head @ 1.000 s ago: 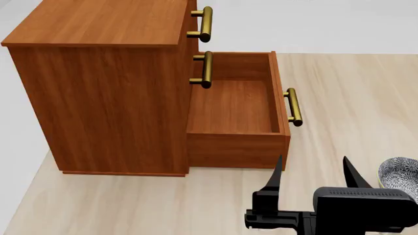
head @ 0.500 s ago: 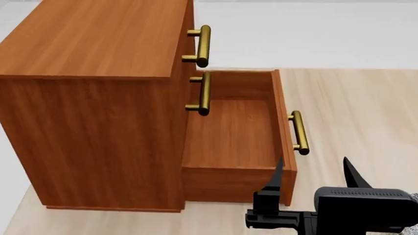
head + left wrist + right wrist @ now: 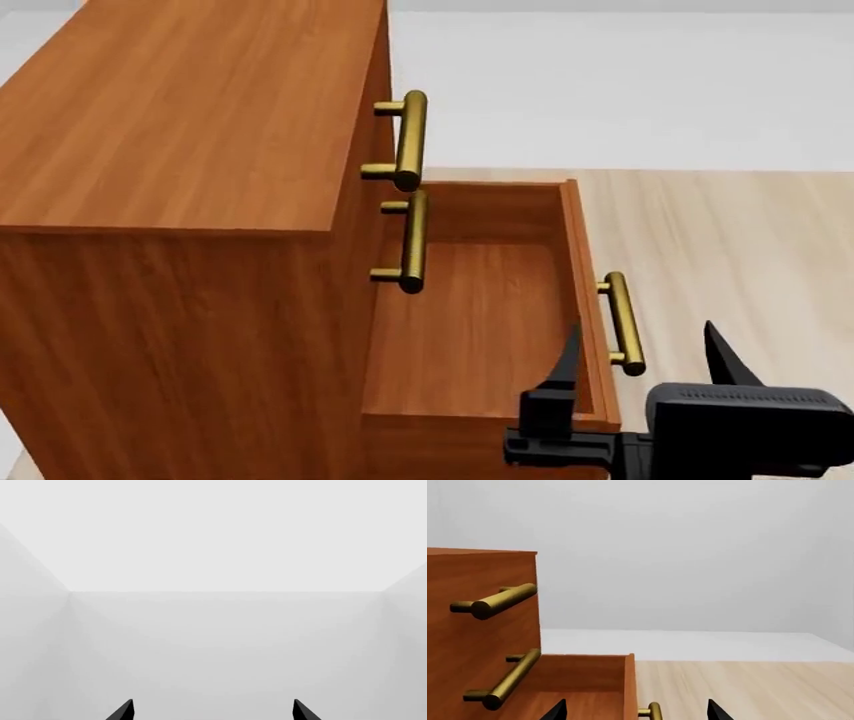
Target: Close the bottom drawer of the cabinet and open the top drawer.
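Note:
The reddish-brown cabinet [image 3: 187,110] fills the left of the head view. Its bottom drawer [image 3: 474,320] is pulled far out and is empty, with its brass handle [image 3: 623,324] on its front. The top drawer's handle [image 3: 410,140] and the middle drawer's handle [image 3: 412,242] sit against shut fronts. My right gripper [image 3: 643,358] is open, its fingertips straddling the bottom drawer's front and handle without touching. The right wrist view shows the cabinet [image 3: 467,630], the top drawer's handle [image 3: 497,601], the bottom drawer's front wall [image 3: 628,687] and handle [image 3: 654,711] between the open fingertips [image 3: 558,711]. My left gripper [image 3: 212,710] is open and faces a blank pale wall.
Pale wood floor [image 3: 747,250] lies to the right of the cabinet, with a white wall [image 3: 614,90] behind it.
The view has moved closer to the cabinet and now looks down on it more steeply. The bottom drawer's handle now lies between my right fingertips. The patterned bowl at right has left the view.

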Robot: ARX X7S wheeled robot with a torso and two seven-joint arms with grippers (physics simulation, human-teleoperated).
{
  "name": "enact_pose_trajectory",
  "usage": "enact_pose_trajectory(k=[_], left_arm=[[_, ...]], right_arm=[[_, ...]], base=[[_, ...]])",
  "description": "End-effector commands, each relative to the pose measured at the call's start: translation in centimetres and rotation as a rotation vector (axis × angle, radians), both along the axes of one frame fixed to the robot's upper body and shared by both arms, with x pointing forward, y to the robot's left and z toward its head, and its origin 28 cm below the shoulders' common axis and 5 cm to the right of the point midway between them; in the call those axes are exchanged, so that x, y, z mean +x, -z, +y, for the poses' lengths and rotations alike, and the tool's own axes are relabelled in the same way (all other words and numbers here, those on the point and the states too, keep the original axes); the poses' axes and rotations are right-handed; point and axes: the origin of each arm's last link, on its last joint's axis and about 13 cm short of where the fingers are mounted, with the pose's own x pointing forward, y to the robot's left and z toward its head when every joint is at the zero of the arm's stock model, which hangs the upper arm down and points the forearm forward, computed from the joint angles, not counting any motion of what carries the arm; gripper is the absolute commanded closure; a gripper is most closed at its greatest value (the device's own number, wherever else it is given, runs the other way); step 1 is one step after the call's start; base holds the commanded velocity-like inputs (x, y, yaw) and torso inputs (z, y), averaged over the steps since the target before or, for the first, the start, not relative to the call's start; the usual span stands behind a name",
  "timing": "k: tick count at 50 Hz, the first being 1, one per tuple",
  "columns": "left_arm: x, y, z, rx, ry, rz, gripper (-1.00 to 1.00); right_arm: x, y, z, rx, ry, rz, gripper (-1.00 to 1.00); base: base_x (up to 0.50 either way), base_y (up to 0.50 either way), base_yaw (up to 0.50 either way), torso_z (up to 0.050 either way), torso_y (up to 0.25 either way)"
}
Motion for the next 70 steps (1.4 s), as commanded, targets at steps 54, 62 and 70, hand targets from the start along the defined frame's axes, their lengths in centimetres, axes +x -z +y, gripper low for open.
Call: enact_pose_trajectory(k=[54,62,70], left_arm=[[-0.1,-0.1,-0.1,-0.033,0.002,0.027,-1.0],[-0.1,-0.1,-0.1,-0.033,0.0,0.028,-1.0],[-0.1,-0.1,-0.1,-0.031,-0.002,0.03,-1.0]], right_arm=[[-0.3,-0.7,-0.1,0.006,0.005,-0.023,-1.0],[-0.3,-1.3,-0.6,-0.004,0.05,-0.035,-1.0],[-0.1,-2.5,-2.0,0.019,0.155,-0.047,-1.0]], base=[[0.0,0.0,0.0,0.0,-0.114],[0.0,0.0,0.0,0.0,0.0],[0.0,0.0,0.0,0.0,0.0]])
